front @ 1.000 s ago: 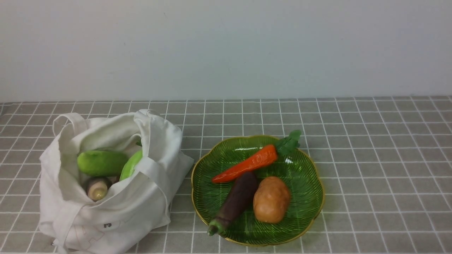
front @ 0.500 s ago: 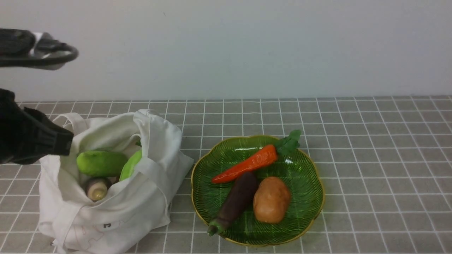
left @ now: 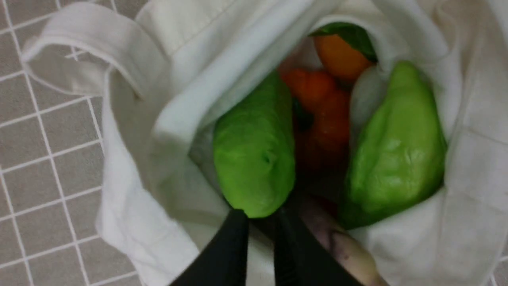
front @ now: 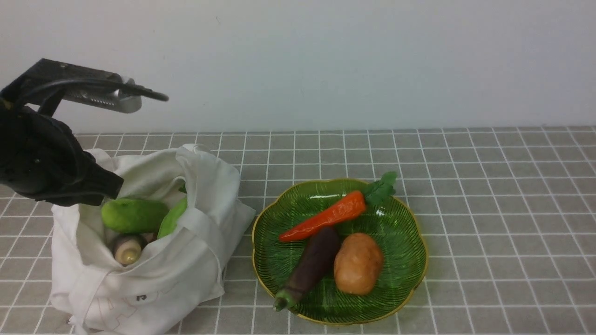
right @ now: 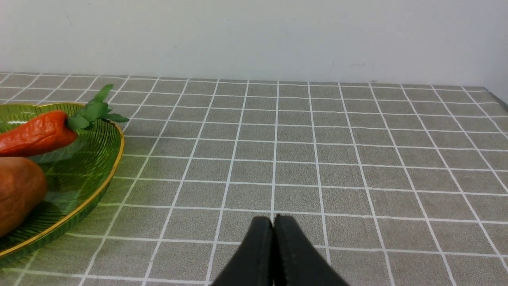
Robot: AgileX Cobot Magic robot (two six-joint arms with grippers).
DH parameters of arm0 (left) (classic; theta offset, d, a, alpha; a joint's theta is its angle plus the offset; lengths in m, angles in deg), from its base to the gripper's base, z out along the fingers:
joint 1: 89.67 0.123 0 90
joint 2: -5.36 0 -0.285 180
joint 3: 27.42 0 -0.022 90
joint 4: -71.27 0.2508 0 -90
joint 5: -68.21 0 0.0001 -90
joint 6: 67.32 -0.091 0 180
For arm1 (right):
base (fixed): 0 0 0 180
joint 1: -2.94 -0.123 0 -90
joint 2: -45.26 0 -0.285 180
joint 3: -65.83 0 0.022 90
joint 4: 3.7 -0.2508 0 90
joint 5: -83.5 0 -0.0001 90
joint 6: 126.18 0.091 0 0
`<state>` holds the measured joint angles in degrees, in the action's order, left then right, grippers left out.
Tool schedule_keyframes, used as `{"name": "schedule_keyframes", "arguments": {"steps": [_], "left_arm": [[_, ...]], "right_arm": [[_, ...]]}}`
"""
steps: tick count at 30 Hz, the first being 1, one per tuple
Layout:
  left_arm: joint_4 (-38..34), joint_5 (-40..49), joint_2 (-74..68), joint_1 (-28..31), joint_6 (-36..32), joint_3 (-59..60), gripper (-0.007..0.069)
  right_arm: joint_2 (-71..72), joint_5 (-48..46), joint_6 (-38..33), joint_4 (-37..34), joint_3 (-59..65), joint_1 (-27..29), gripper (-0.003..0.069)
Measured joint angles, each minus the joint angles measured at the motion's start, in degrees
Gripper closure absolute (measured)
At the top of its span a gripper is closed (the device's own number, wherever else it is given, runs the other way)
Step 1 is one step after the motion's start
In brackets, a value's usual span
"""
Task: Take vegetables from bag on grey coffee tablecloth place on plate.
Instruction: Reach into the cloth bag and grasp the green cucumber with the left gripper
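The white bag stands open on the grey grid tablecloth at the left. In it lie a light-green cucumber, a second green vegetable, a pale root and orange pieces. My left gripper hovers over the bag's mouth just above the cucumber's end, its fingers a narrow gap apart and empty. The green plate holds a carrot, an eggplant and a potato. My right gripper is shut and empty, low over the cloth right of the plate.
A pale wall runs along the back edge of the tablecloth. The bag's strap handles flop over its rim. Bare cloth stretches right of the plate and behind it.
My left arm has come into the front view from the left and now reaches over the bag's back left side. The bag, plate and vegetables have not moved.
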<state>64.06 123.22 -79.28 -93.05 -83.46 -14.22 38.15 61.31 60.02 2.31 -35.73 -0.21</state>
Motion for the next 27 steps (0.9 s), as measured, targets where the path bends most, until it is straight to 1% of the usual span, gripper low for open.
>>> {"name": "schedule_keyframes", "arguments": {"steps": [1,2,4,5,7,8,10,12,23,25,27], "left_arm": [[-0.1,-0.8,-0.2,0.0,0.0,0.0,0.0483],[-0.2,-1.1,-0.2,0.0,0.0,0.0,0.0476],[-1.2,-2.2,-0.3,0.0,0.0,0.0,0.0404],[-1.9,-3.0,-0.3,0.0,-0.2,0.0,0.0347],[-2.5,-3.7,-0.5,0.0,-0.8,0.0,0.0285],[-2.6,-4.0,-0.8,0.0,-1.1,0.0,0.0257],[-2.8,-4.2,-1.5,0.0,-1.4,0.0,0.0224],[-3.0,-3.8,-2.7,0.0,-1.6,0.0,0.0208],[-2.8,-2.8,-9.4,0.0,-2.0,0.0,0.0206],[-2.8,-2.9,-10.3,0.0,-2.0,0.0,0.0215],[-2.8,-2.9,-10.8,0.0,-2.0,0.0,0.0252]], "right_arm": [[0.0,0.0,0.0,0.0,0.0,0.0,0.0673],[0.0,0.0,0.0,0.0,0.0,0.0,0.0673],[0.0,0.0,0.0,0.0,0.0,0.0,0.0673],[0.0,0.0,0.0,0.0,0.0,0.0,0.0673],[0.0,0.0,0.0,0.0,0.0,0.0,0.0673],[0.0,0.0,0.0,0.0,0.0,0.0,0.0673],[0.0,0.0,0.0,0.0,0.0,0.0,0.0673],[0.0,0.0,0.0,0.0,0.0,0.0,0.0673],[0.0,0.0,0.0,0.0,0.0,0.0,0.0673],[0.0,0.0,0.0,0.0,0.0,0.0,0.0673],[0.0,0.0,0.0,0.0,0.0,0.0,0.0673]]}}
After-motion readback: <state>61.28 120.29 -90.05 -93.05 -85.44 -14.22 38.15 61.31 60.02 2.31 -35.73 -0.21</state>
